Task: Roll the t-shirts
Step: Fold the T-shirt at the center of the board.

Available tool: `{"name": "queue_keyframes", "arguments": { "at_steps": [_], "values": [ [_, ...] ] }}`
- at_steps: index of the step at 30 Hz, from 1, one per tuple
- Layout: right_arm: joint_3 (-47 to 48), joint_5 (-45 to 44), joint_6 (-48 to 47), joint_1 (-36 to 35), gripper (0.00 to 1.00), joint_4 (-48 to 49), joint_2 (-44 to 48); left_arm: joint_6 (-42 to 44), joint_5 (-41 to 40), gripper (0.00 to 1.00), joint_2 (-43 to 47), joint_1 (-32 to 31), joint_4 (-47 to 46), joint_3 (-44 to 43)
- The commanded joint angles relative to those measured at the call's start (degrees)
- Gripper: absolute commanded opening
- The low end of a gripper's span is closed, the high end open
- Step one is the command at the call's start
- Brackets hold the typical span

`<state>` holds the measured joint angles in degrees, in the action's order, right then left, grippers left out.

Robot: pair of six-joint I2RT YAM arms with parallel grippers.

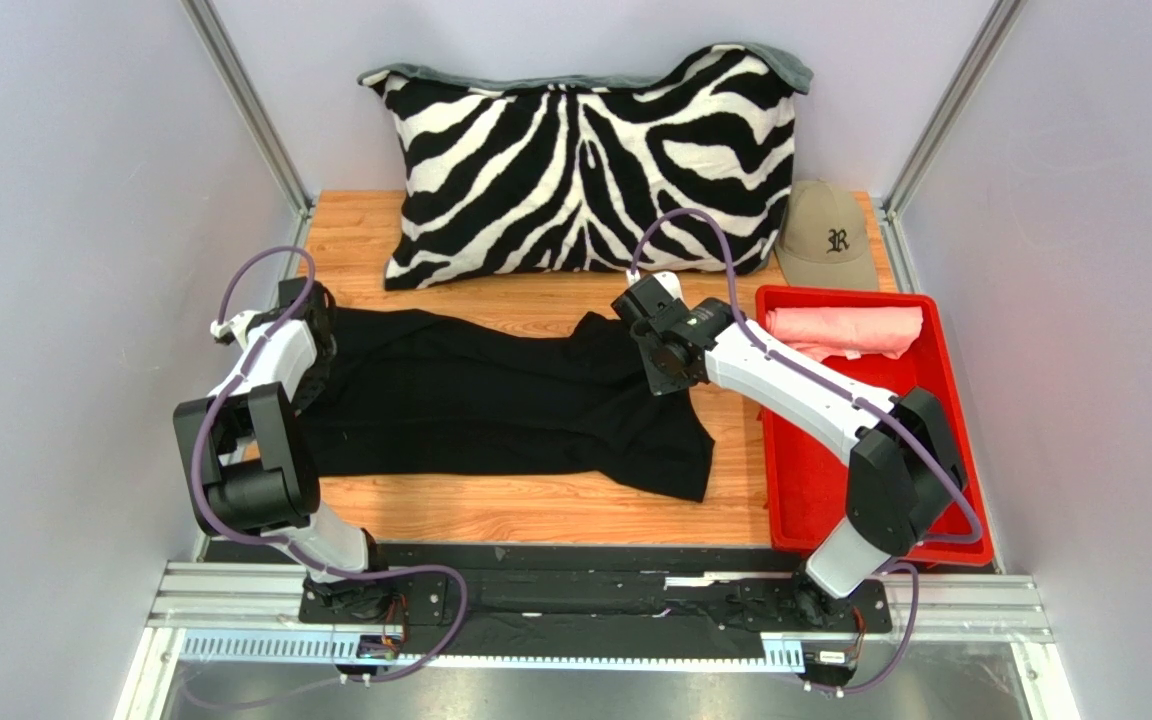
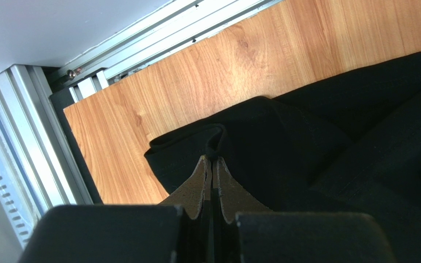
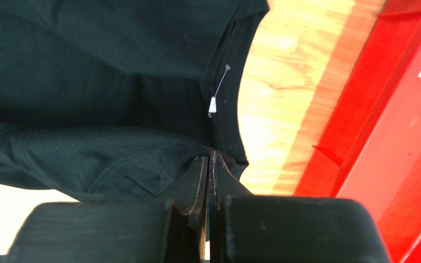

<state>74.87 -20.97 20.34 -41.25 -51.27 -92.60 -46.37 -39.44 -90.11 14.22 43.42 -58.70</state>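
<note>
A soft, plain black t-shirt (image 1: 507, 405) lies spread across the light wooden table (image 1: 537, 510), stretched lengthwise between the two arms and in front of the black-and-white zebra-striped pillow (image 1: 582, 165). The left gripper (image 2: 211, 163) has its fingers pressed together on a raised fold at the shirt's left end, near the table's left edge. The right gripper (image 3: 209, 160) is likewise closed, nipping the cloth's edge at the shirt's right end, just beside the red plastic tray (image 3: 394, 109). A bundled salmon-pink t-shirt (image 1: 845, 330) rests in the far part of that tray, with a tan baseball cap (image 1: 830, 237) behind it.

The black shirt shows no roll yet, so the risks lie in the first pull. Both pinches take only a little cloth, and it could slip free if the arms draw apart or lift too sharply. If either grip holds just the upper layer, the lower one would stay behind and the roll would bunch. Uneven travel between the two arms would skew the roll into a cone. The right arm works close to the tray wall, where fabric or fingers might catch on the rim.
</note>
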Motion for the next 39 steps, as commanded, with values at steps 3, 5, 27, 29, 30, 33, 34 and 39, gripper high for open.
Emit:
{"name": "queue_keyframes", "arguments": {
  "at_steps": [3,5,27,29,30,33,34,39],
  "values": [
    [1.2,-3.8,-1.4,0.9,0.00,0.1,-1.6,-0.7,-0.2,0.00,-0.6,-0.2,-0.5,-2.5],
    [0.5,-3.5,-1.3,1.3,0.00,0.8,-2.2,-0.6,-0.3,0.00,-0.8,-0.2,-0.4,-2.6],
    [0.6,1.8,2.1,2.5,0.51,4.4,1.3,-1.2,16.7,0.65,17.1,6.9,2.5,5.5],
    [-2.6,3.2,3.9,2.7,0.50,5.4,4.9,-3.4,17.1,0.64,19.7,7.8,2.7,9.6],
    [-5.9,4.1,5.9,2.7,0.50,6.4,8.7,-4.2,17.3,0.62,20.5,8.1,2.6,11.0],
    [-11.3,7.3,9.0,2.7,0.50,8.4,14.4,-6.3,17.3,0.61,23.1,8.4,1.5,15.1],
    [-14.7,8.1,10.6,2.8,0.50,8.7,17.2,-7.1,17.3,0.61,23.5,8.5,1.4,15.7],
    [-22.4,12.4,14.0,2.7,0.52,10.3,22.5,-8.7,16.9,0.61,22.1,9.0,1.3,17.2]
  ]
}}
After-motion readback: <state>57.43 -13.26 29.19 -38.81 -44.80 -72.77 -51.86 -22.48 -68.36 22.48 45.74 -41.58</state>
